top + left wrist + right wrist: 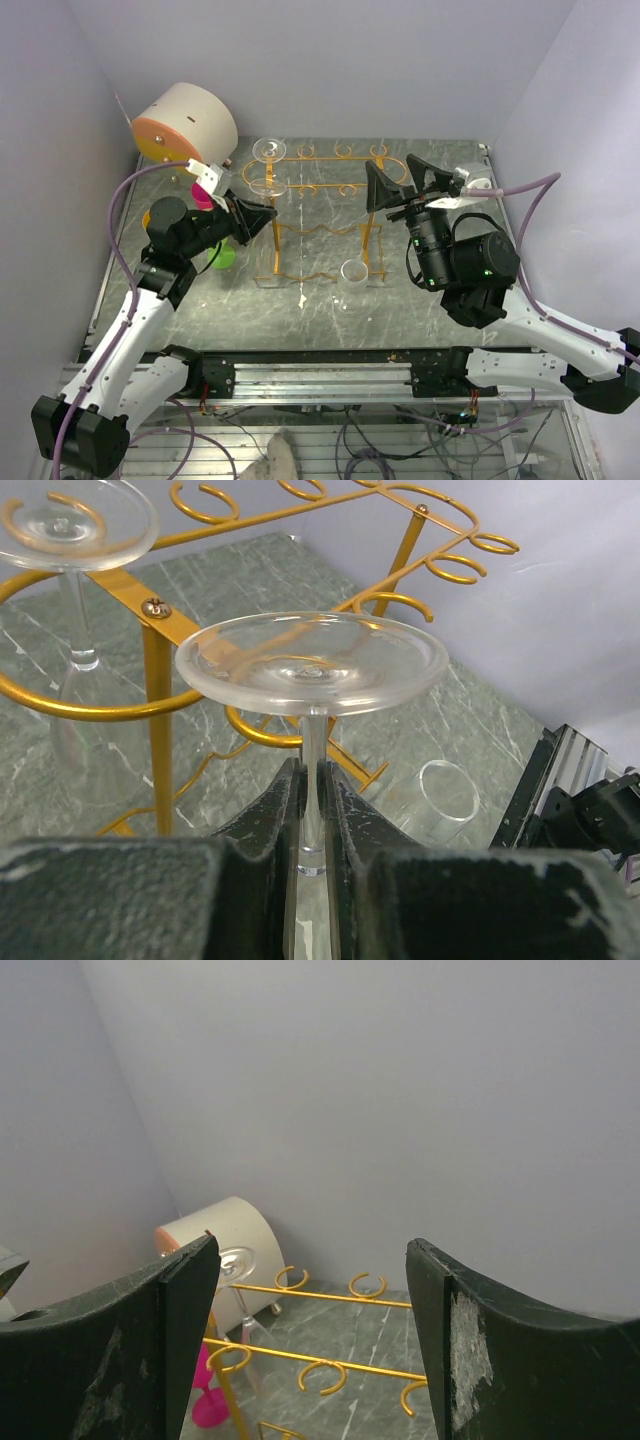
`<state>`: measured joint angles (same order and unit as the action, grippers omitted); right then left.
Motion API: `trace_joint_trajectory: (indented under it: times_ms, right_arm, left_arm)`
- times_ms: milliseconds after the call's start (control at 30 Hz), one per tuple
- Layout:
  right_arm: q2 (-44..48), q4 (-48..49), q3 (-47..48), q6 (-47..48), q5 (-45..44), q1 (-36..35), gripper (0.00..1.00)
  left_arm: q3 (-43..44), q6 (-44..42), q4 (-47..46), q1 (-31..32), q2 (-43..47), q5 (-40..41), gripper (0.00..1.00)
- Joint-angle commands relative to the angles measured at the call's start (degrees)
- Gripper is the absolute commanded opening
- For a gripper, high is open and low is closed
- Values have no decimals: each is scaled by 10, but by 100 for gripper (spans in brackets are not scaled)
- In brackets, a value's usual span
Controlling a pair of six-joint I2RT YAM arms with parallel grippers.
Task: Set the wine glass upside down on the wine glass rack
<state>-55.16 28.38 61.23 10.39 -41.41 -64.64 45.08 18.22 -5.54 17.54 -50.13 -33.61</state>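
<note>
One inverted wine glass [268,187], centre-left in the top view, has its stem clamped between left fingers [265,825]; right fingers [160,1330] stand apart.

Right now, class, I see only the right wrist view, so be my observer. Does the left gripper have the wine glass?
Observer: Yes. The left gripper is shut on the stem of the wine glass, foot upward.
Operator: Is it hung yet?
Observer: It is gripped at the left end of the wine glass rack. I cannot tell whether the stem is in a hook.
Operator: Anything low that I miss?
Observer: A clear glass stands on the table by the rack's legs.
</note>
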Motion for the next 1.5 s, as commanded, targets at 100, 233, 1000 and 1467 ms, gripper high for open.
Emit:
trace_joint_trajectory:
  times_ms: [100,233,1000,1467]
  right_arm:
    - [3,12,-5,8,-1,-2,75]
    - [2,11,-6,7,-1,-3,75]
    - [-7,-73,13,-18,7,-2,75]
    - [139,-560,44,-298,22,-3,78]
  left_arm:
    - [-16,-8,-55,4,6,23,7]
    - [-24,-8,-65,1,8,38,7]
    - [-58,-13,-79,-3,20,53,52]
    - [-69,-3,-50,-8,49,51,50]
